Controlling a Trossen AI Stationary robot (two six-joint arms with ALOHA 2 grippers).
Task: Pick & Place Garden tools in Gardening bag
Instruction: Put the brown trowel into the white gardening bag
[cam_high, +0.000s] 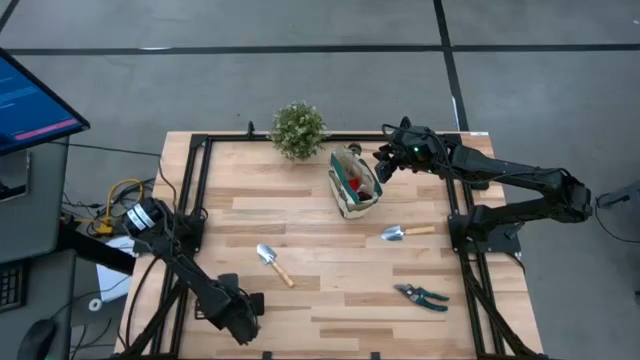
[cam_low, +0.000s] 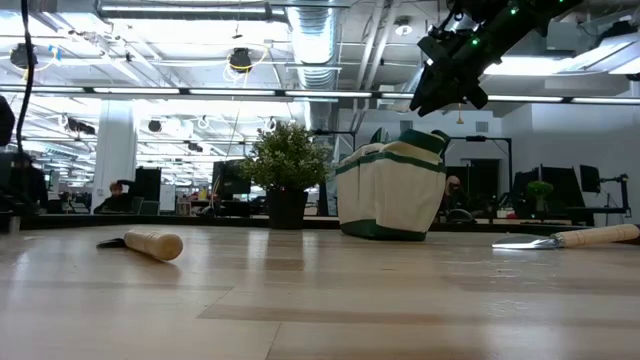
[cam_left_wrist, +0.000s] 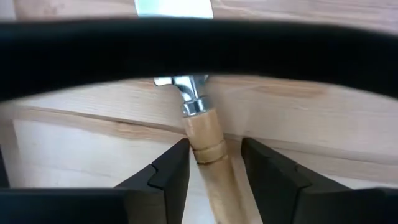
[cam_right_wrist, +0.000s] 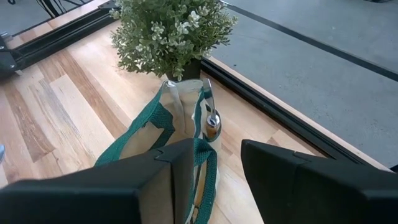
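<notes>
My left gripper (cam_high: 240, 318) points down near the table's front left, open. Its fingers stand on either side of a trowel's wooden handle (cam_left_wrist: 205, 155), close to the metal neck. My arm hides this trowel in the high view. My right gripper (cam_high: 385, 160) hovers open just above the far right rim of the gardening bag (cam_high: 355, 183), holding nothing. The beige bag with teal trim stands upright; a red glove (cam_high: 354, 185) and a trowel (cam_right_wrist: 212, 123) sit in it. Three trowels (cam_high: 273, 263) (cam_high: 405, 233) and teal-handled shears (cam_high: 422, 296) lie flat on the table. My left gripper reaches down from above with its fingers across the trowel's handle (cam_left_wrist: 200, 144), which lies flat on the table. One finger (cam_left_wrist: 177, 163) looks close against the handle and the other stands off it. Whether either finger touches the handle, I cannot tell.
A bushy potted plant (cam_high: 298, 128) stands at the far edge, left of the bag. A black frame (cam_high: 190, 190) runs round the table's sides. A dark bar (cam_left_wrist: 199, 56) crosses the left wrist view and covers most of the trowel's blade. Bare wood lies at the table's middle.
</notes>
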